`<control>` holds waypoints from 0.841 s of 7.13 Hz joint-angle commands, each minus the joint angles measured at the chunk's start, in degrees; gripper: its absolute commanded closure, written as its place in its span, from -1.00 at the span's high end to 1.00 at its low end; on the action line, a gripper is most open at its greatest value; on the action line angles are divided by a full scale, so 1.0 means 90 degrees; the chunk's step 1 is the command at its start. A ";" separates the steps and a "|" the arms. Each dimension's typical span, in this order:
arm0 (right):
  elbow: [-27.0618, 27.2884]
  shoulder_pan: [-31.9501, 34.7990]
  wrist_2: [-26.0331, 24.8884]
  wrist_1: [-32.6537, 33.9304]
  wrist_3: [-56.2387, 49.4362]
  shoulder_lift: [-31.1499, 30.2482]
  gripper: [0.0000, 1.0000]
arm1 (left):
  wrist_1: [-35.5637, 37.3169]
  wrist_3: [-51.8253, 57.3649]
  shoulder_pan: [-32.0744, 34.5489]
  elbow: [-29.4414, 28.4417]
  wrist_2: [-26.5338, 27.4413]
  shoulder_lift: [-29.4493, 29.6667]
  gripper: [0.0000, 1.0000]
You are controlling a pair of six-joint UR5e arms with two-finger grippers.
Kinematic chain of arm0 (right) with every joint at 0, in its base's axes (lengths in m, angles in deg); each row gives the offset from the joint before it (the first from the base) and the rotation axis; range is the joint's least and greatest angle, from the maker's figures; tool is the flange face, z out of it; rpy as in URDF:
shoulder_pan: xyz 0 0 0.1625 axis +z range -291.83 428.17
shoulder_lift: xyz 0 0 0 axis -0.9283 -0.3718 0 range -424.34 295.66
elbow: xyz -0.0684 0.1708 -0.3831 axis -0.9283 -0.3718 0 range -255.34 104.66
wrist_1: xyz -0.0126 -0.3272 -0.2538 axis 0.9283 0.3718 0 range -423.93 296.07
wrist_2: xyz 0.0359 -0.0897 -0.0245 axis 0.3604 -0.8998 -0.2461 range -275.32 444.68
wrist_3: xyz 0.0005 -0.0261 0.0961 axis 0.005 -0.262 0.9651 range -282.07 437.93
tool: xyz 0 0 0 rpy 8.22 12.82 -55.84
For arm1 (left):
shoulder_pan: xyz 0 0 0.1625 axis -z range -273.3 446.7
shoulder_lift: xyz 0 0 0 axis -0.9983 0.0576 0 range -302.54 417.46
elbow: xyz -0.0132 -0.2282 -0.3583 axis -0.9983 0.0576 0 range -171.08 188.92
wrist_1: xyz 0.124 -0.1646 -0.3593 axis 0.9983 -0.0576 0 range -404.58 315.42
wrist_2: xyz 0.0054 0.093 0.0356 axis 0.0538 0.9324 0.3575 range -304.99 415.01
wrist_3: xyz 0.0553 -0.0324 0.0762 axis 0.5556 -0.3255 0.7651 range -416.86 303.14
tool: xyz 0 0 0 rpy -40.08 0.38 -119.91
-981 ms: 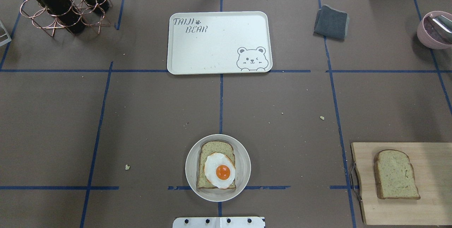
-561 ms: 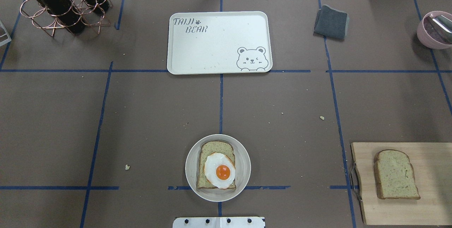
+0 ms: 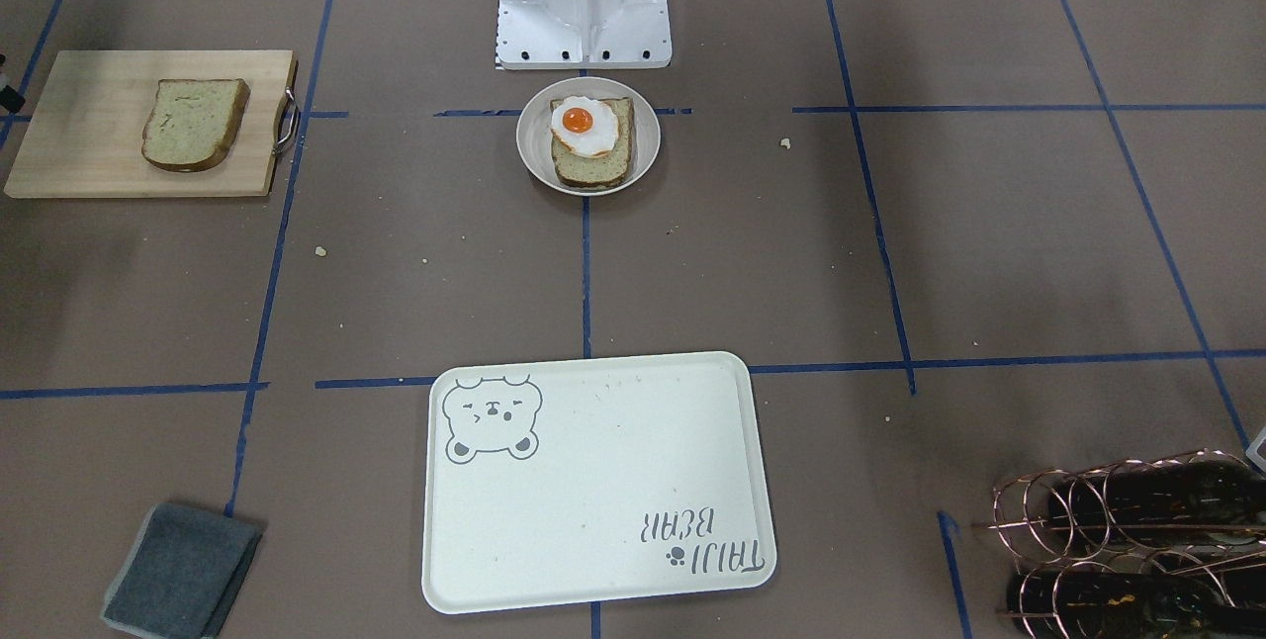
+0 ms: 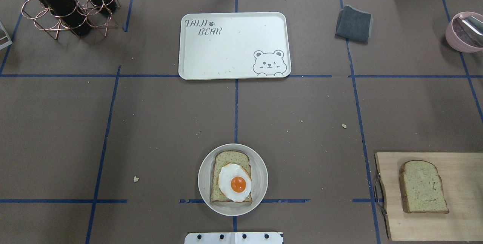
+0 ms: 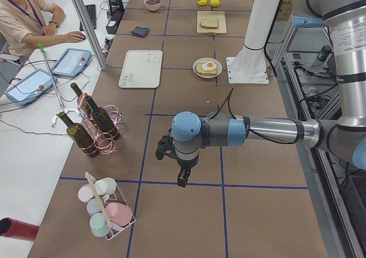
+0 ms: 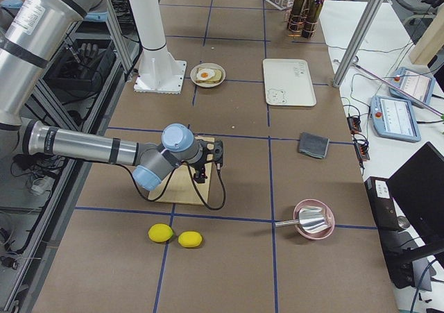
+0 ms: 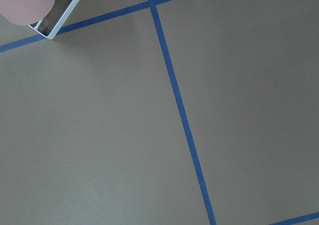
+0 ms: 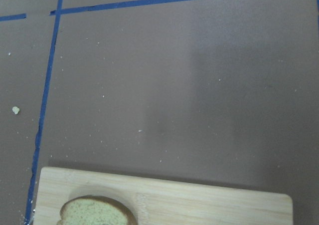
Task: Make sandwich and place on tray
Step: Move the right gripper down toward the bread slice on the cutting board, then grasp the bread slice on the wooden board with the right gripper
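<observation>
Pale, brown-crusted bread, two slices; the sandwich is lying in parts. One slice [image 4: 230, 158] is resting in the round beige dish [image 4: 202, 183] close to the robot's base and is carrying the white fried egg [image 4: 234, 182], yolk up. The second slice [image 4: 422, 187] is lying flat on the wooden cutting board [image 4: 462, 202], well apart, on the robot's right. The cream tray [image 4: 234, 44] is sitting across the brown worktop [image 4: 151, 123]; no part of the sandwich is on it yet.

Right pincer [image 6: 218, 155]: hanging by the board's edge; spread wide.
Left pincer [image 5: 182, 178]: hanging over plain worktop far to the left; likewise spread wide.

Step judged in hand: fetching the second slice to cap the egg. Handling: the bread is likely soft, so nipping it lightly at the crust, carrying it level, and lowering it square over the lower slice without nudging the egg sideways.
</observation>
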 commanded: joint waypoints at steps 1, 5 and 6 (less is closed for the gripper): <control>-0.0352 -0.1215 -0.0833 -0.1378 0.1318 -0.0159 0.92 | 0.0000 0.0000 -0.0005 0.0001 0.0000 -0.0010 1.00; -0.0342 -0.2898 -0.2067 -0.1577 0.1850 -0.0160 0.74 | 0.0000 0.0000 -0.0005 -0.0008 0.0000 -0.0010 1.00; -0.0352 -0.3152 -0.2252 -0.1577 0.1869 -0.0160 0.74 | 0.0009 0.0000 -0.0005 -0.0008 0.0000 -0.0010 1.00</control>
